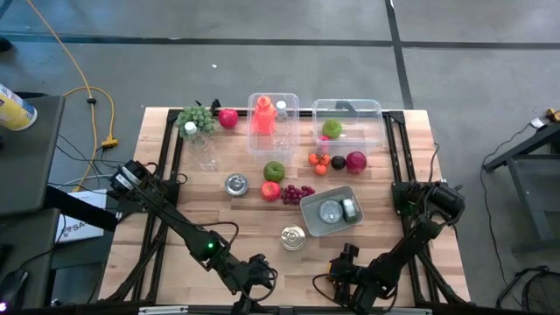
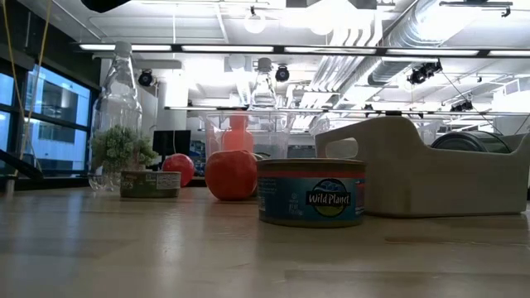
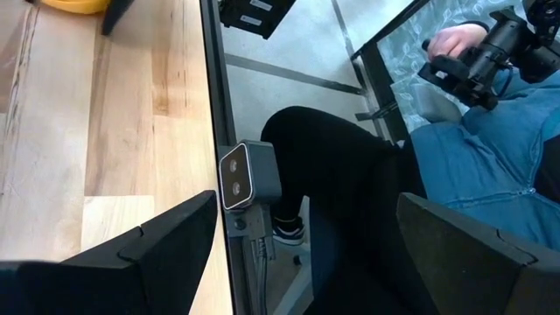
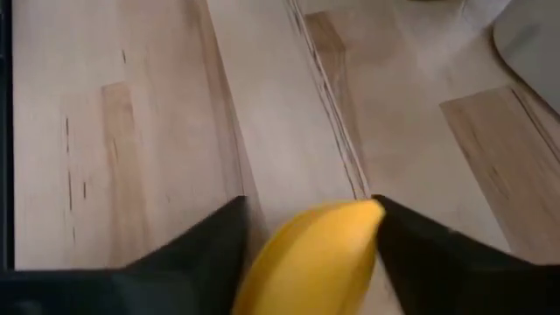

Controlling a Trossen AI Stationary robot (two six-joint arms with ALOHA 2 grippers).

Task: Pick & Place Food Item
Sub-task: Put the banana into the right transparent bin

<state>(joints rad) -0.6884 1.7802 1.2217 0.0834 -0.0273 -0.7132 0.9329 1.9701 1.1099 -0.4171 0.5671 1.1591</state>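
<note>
A yellow banana (image 4: 315,258) shows in the right wrist view between the two dark fingers of my right gripper (image 4: 308,203), over the bare wood of the table. In the high view that gripper (image 1: 346,278) stands at the table's near edge, right of the middle, and hides most of the banana. My left gripper (image 1: 255,273) waits at the near edge, left of the middle. It is open (image 3: 306,206) with nothing between its fingers and looks out past the table's edge. My right gripper has the banana between its two fingers, near one end (image 4: 354,219) that reaches just to the fingertips. One finger (image 4: 411,249) lies against the banana's side there, and the other stands close on the opposite side. The fingers slant down at the table. Whether the banana is off the wood, I cannot tell.
Behind the grippers are a tuna can (image 1: 293,238), a white bin (image 1: 308,203) with cans, apples (image 1: 274,171), grapes (image 1: 297,192), another can (image 1: 235,184) and two clear containers (image 1: 347,122) at the far edge. A seated person's leg (image 3: 332,166) shows beyond the near edge.
</note>
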